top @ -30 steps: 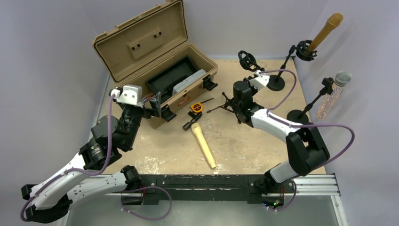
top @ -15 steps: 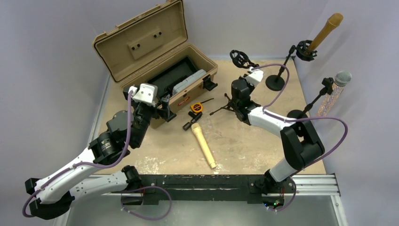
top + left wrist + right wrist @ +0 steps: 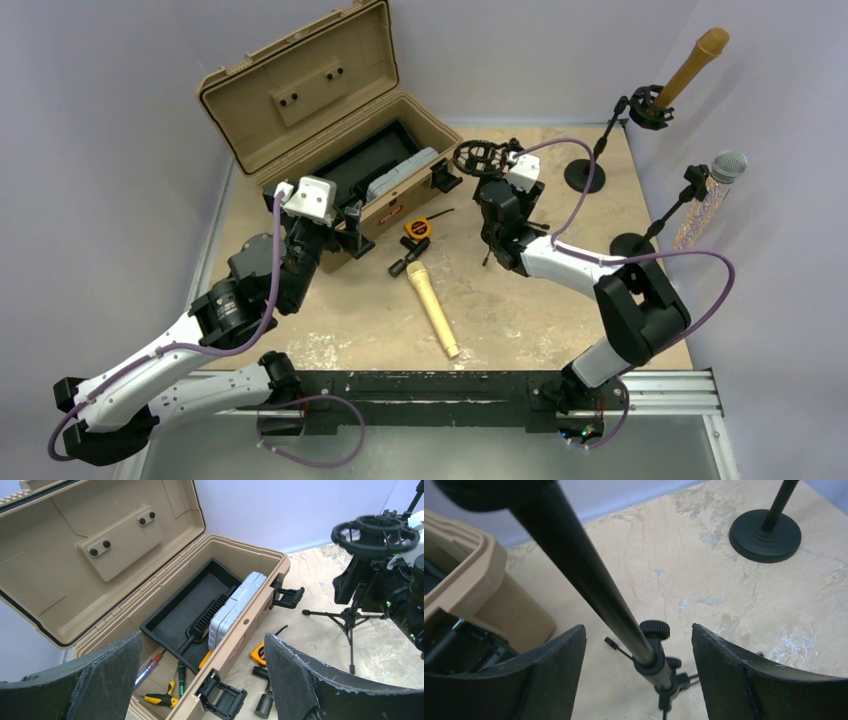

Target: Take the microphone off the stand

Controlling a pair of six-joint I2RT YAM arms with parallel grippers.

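The beige stone-patterned table [image 3: 530, 310] carries an open tan plastic toolbox [image 3: 300, 90] at 11 o'clock, its lid tilted back. The left gripper [image 3: 201, 637] hovers at the box's near edge, fingers spread wide with nothing between them. The overhead view shows the box with a dark tray and a grey case inside. The left wrist view looks inside it and shows a grey ribbed case [image 3: 232, 607] and yellow-handled screwdrivers [image 3: 157, 699] below the tray.

At 12 o'clock stands the black tripod stand with a ring shock mount [image 3: 480, 155], the ring empty. The right gripper [image 3: 639, 627] has its fingers apart on either side of the stand's pole. The right wrist view shows gaps on both sides, which the overhead view hides behind the wrist.

The gold handheld microphone [image 3: 432, 309] lies flat on the table at 6 o'clock, head pointing to 11 o'clock, apart from both grippers. Only the overhead view shows it.

Two round-base stands hold a second gold microphone [image 3: 692, 65] at 1 o'clock and a silver-headed glitter microphone [image 3: 712, 195] at 3 o'clock.

A yellow tape measure [image 3: 417, 228] and a small black cylinder [image 3: 408, 262] lie between the box and the lying microphone.
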